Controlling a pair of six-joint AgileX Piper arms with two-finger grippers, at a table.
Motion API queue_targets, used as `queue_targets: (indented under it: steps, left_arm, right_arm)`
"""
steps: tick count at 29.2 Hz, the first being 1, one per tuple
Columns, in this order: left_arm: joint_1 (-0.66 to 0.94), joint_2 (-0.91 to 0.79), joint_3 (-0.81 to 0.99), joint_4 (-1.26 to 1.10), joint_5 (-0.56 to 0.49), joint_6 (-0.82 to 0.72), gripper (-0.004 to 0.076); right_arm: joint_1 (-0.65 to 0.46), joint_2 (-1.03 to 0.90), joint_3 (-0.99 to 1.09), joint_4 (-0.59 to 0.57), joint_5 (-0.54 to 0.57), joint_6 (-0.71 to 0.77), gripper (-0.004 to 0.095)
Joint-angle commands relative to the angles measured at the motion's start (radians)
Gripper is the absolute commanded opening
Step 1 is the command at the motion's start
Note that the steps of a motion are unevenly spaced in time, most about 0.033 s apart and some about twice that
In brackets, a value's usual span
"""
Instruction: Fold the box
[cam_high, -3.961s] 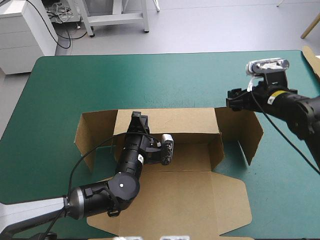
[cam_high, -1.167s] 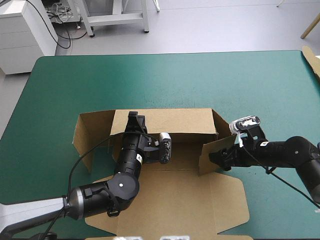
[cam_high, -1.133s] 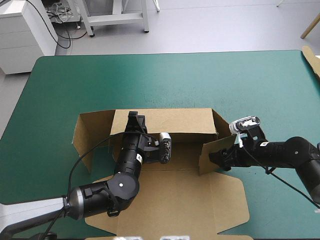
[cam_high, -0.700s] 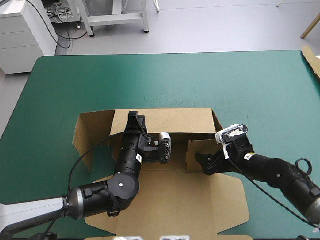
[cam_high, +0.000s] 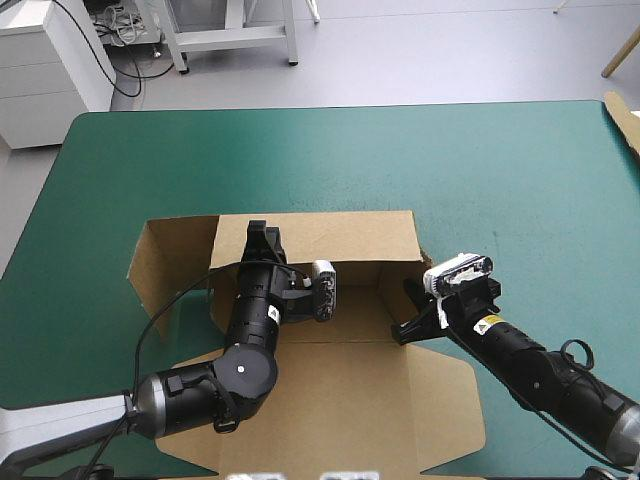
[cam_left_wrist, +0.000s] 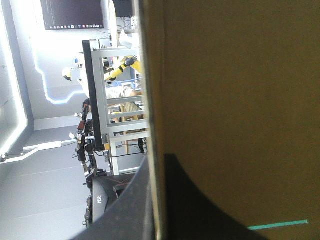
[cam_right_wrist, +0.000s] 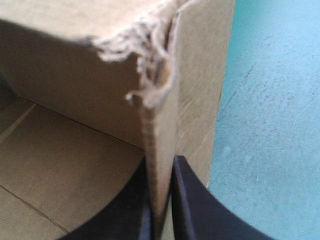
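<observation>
From above, the box (cam_high: 330, 420) lies on the table (cam_high: 300, 150), nearer its front edge than its far one; its far wall (cam_high: 350, 238) stands upright, the lid (cam_high: 340, 400) lies flat towards the front, and a left flap (cam_high: 150, 265) is raised and angled outward; the lid's front edge is cut off by the picture. The left gripper (cam_high: 258, 234) sits at the top edge of the far wall near its left end; its fingertips are hard to make out against the arm. The right gripper (cam_high: 410, 315) is at the box's right side wall, and the arm hides most of that wall. A strip of board (cam_high: 622, 115) shows at the table's far right corner, cut off at the picture's edge.

In the left wrist view, the left gripper (cam_left_wrist: 159, 167) is all but closed on the edge of the box (cam_left_wrist: 240, 100), one black finger on each side of the sheet; the board fills the right side, apart from a thin line of table (cam_left_wrist: 277, 225), and the room shows on the left.

In the right wrist view, the right gripper (cam_right_wrist: 161, 160) is pinched narrow on an upright edge of the box (cam_right_wrist: 75, 90), the sheet between its fingers; the corner above is torn and frayed; the box floor lies on one side, bare table (cam_right_wrist: 270, 125) on the other.
</observation>
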Motion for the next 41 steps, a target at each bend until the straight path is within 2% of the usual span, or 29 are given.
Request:
queue_targets:
  steps: [1,6,9,12,17,19,23,30,41]
  left_arm:
    - [-0.008,-0.029,-0.024,0.076,-0.013,-0.010,-0.0008]
    - [-0.008,-0.029,-0.031,0.157,-0.015,-0.003,-0.0006]
    - [-0.008,-0.029,-0.039,0.155,-0.015,-0.003,0.0041]
    - [-0.008,-0.029,-0.039,0.147,-0.022,-0.009,0.0152]
    - [-0.008,-0.029,-0.039,0.157,-0.041,-0.071,0.0440]
    - [-0.008,-0.029,-0.039,0.159,-0.041,-0.107,0.0501]
    - [-0.015,-0.029,-0.039,0.159,-0.031,-0.114,0.0505]
    - [-0.100,-0.029,-0.039,0.159,0.106,-0.114,0.0505]
    - [-0.120,-0.029,-0.039,0.159,0.089,-0.114,0.0498]
  right_arm:
    - [0.006,-0.019,-0.035,-0.033,-0.044,-0.021,-0.0006]
    - [0.006,-0.019,-0.035,-0.035,-0.056,-0.026,-0.0006]
    - [0.006,-0.019,-0.035,-0.035,-0.058,-0.035,-0.0006]
    - [0.006,-0.019,-0.035,-0.035,-0.058,-0.035,-0.0006]
    - [0.006,-0.019,-0.035,-0.035,-0.060,-0.035,-0.0006]
    - [0.006,-0.017,-0.035,-0.035,-0.064,-0.038,-0.0006]
    - [0.004,0.032,-0.035,-0.035,-0.119,-0.041,-0.0006]
    - [-0.028,0.161,-0.106,-0.030,-0.265,-0.043,-0.0006]
    - [-0.242,0.285,-0.275,-0.028,-0.227,-0.043,-0.0006]
